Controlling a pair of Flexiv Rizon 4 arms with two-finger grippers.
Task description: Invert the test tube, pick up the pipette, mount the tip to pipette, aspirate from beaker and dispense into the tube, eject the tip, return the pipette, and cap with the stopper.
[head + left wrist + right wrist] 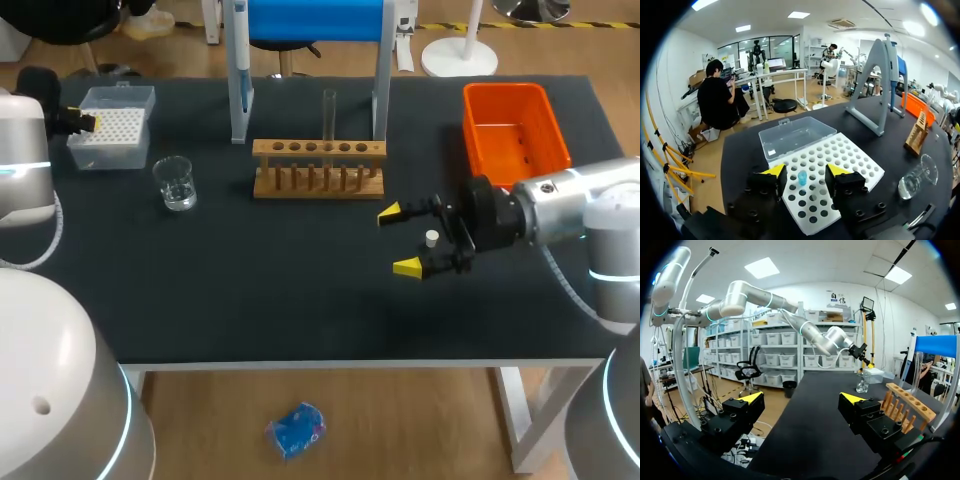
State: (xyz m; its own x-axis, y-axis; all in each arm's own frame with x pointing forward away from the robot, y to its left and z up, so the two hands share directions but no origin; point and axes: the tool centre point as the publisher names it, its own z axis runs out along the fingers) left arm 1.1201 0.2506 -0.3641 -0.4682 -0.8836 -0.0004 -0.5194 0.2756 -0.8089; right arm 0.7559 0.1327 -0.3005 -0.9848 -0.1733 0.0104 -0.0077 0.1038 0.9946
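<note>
Meanwhile, your left gripper [806, 171] is hovering over the tip box [850, 160], fingers apart above a lone blue tip [802, 177], apparently lining up the mounting spot, though the pipette [240, 60] is hanging on its stand [380, 90]. The test tube [328, 115] is standing upright in the wooden rack [318, 172]. Your right gripper [398, 239] is lying level above the table [250, 280], fingers spread wide and gripping nothing, with what looks like the white stopper [432, 238] just beside it.

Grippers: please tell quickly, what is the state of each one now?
Left gripper: open, holding nothing, over the tip box.
Right gripper: open, holding nothing.
</note>
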